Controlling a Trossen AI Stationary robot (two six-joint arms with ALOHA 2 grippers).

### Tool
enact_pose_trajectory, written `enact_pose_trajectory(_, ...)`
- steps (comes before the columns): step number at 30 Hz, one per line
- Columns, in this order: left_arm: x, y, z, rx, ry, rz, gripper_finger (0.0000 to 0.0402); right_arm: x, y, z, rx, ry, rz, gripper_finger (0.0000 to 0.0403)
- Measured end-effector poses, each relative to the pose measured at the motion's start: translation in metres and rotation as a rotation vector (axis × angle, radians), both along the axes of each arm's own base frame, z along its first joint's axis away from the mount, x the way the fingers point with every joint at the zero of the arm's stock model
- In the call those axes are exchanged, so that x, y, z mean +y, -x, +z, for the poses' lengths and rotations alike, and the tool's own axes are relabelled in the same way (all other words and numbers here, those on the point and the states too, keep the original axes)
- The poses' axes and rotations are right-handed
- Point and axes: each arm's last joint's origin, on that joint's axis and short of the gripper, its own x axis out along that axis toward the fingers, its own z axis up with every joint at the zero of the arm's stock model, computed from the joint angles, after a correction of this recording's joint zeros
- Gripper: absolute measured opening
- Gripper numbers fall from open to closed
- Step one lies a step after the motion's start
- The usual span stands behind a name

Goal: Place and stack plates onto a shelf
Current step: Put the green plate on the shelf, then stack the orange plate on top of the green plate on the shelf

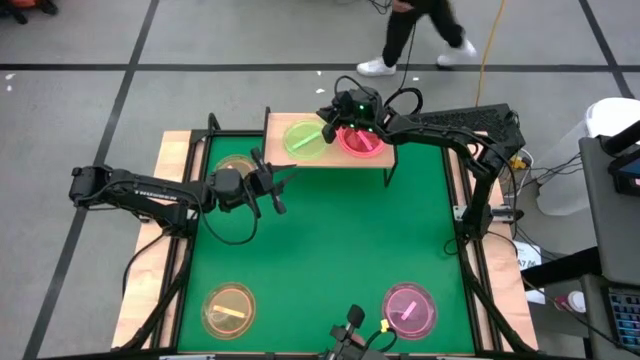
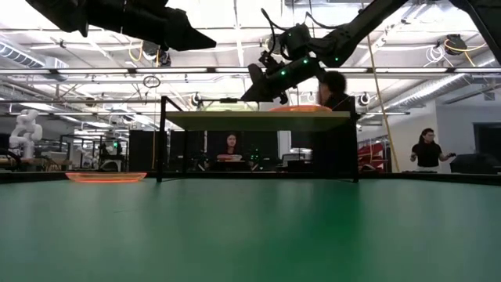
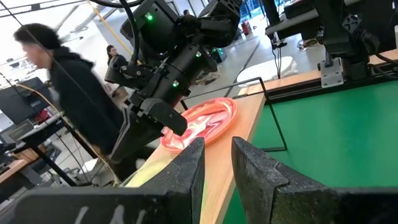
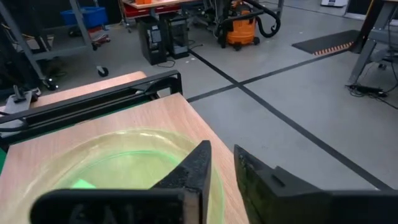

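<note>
Near edge: orange plate and pink plate lie on my green table.
Right gripper: my fingers stand slightly apart above the shelf, between the green plate and the red plate, holding nothing.
Left gripper: spread, empty, just off the shelf's front.
Beside shelf: yellowish plate on the table.
Beyond: a person walks past.

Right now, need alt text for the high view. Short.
From above: the right gripper hovers over a red plate beside a green plate on the wooden shelf. The left gripper waits nearby; three more plates lie on the green table.
</note>
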Motion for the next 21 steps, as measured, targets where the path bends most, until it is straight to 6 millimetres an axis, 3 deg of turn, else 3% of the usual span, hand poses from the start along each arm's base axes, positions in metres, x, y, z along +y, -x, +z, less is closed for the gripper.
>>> enact_pose_trajectory(6, 0.0, 0.0, 0.0, -0.001, 0.001, 0.0, 0.0088, 0.002, 0.002, 0.005, -0.006, 0.006, 0.003, 0.0083)
enact_pose_trajectory(10, 0.0, 0.0, -0.002, 0.025, 0.004, 0.0, 0.0088, 0.016, 0.008, 0.027, -0.026, 0.049, 0.137, 0.0088)
enact_pose_trajectory(15, 0.0, 0.0, -0.007, 0.066, 0.024, 0.001, 0.0088, 0.054, 0.023, 0.045, -0.018, 0.119, 0.231, 0.0083)
enact_pose_trajectory(21, 0.0, 0.001, -0.01, 0.079, 0.061, 0.004, 0.0088, 0.108, 0.063, 0.045, -0.039, 0.188, 0.317, 0.0077)
